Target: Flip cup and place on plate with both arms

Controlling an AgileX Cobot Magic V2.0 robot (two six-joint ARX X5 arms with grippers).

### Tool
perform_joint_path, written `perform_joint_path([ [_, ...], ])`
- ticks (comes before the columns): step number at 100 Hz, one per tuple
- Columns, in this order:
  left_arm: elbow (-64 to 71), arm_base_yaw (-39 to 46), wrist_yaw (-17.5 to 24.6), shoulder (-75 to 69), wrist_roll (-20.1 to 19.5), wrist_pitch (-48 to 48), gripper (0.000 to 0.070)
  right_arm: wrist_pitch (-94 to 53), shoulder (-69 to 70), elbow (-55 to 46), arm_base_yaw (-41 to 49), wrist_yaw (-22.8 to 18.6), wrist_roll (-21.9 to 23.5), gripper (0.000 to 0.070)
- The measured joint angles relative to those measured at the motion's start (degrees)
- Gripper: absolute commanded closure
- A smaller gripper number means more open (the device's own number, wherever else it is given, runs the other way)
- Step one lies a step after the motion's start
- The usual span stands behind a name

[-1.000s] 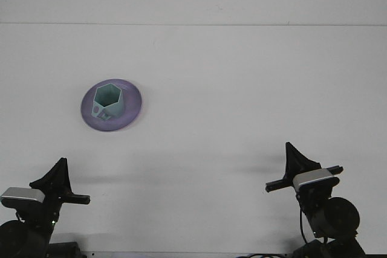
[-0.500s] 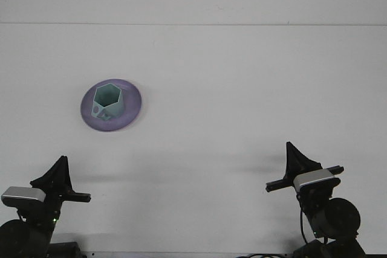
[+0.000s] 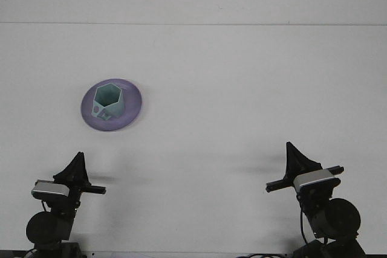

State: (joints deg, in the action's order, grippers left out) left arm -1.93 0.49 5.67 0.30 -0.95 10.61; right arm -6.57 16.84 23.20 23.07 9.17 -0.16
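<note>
The cup [image 3: 107, 101] sits on the plate [image 3: 129, 113] at ten o'clock on the counter [image 3: 242, 89]; the hands sit at seven and five.

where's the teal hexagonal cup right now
In the front view, the teal hexagonal cup stands open side up on the round purple plate, left of centre on the white table, beyond the left gripper.

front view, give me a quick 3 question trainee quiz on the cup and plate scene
1. True or false: the green cup sits on the purple plate with its opening up.
2. Which claw is nearer the plate: A) left claw B) right claw?
3. Fill in: neither claw holds the ____.

Key: 1 true; 2 A; 3 cup
</note>
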Motion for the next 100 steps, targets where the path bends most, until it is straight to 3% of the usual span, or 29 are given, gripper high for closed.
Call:
perform_joint_path([
  [82, 0.0, -0.6, 0.2, 0.0, 0.3, 0.7, 0.0684, 0.0, 0.0, 0.0, 0.0, 0.0, 0.0, 0.0700],
  [100, 0.0, -0.6, 0.2, 0.0, 0.3, 0.7, 0.0684, 0.0, -0.8, 0.0, -2.5, 4.1, -3.2, 0.0700],
])
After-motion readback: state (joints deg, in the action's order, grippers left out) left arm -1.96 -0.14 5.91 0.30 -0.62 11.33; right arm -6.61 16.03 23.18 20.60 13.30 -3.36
